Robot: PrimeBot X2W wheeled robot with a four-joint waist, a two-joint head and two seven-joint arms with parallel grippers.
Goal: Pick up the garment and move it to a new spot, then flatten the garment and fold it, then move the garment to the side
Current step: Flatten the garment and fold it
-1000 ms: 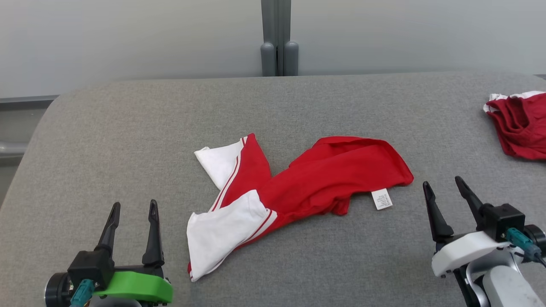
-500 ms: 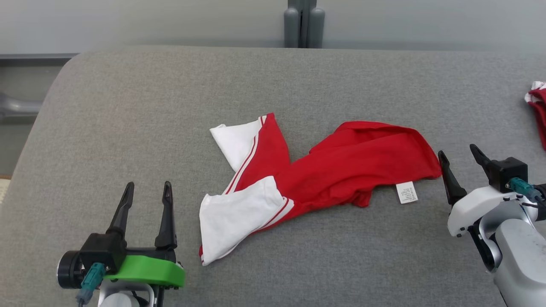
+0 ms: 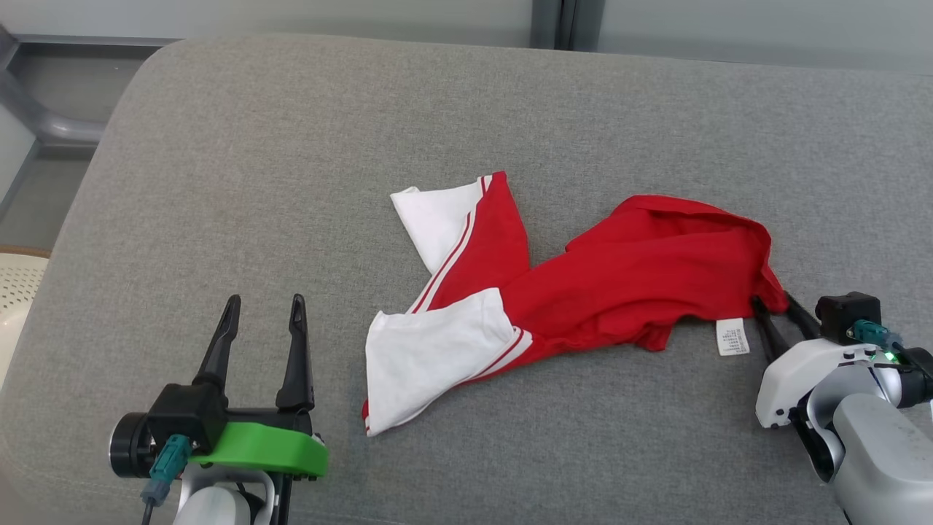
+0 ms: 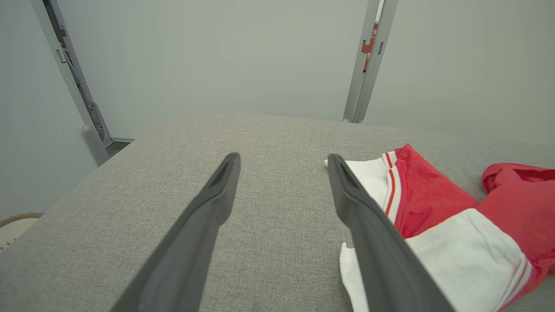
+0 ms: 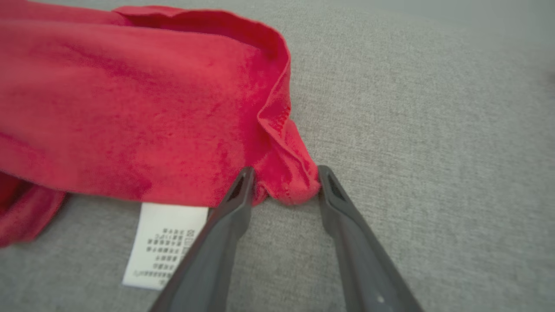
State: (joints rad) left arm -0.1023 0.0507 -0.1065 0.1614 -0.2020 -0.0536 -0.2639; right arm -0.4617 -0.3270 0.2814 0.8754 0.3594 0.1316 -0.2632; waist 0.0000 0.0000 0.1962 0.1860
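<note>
- Grey fabric covers the table (image 3: 219,182), with a pale wall (image 4: 217,56) behind it at 12 o'clock.
- The garment (image 3: 641,270) lies mid-table, a touch toward 3 o'clock. It's crumpled, twisted in the middle, and down on the fabric, not lifted.
- Its red body is bunched toward 3 o'clock, with the hem curled over itself.
- Two white panels (image 3: 437,350) with thin red-and-white stripes splay out at the 9 o'clock end.
- A white label (image 3: 732,336) pokes out at the 5 o'clock edge, print side up.
- The right tool (image 3: 773,299) is at 4 o'clock, fingers narrowed on the garment's 3 o'clock corner. In the right wrist view a red fold is bunched between both tips and touches each one.
- That's a pinch on an edge. I'd say a corner was chosen because it gives a clean lift for the move to a new spot.
- The fingers run low along the table, probably so they catch cloth without digging into the fabric.
- The left tool (image 3: 265,300) hovers at 7 o'clock, fingers wide with nothing between them, just beside the white panels.
- It's likely kept there for when flattening needs a second grip.
- My call on the stage is the first pick-up, with nothing flattened or folded yet.
</note>
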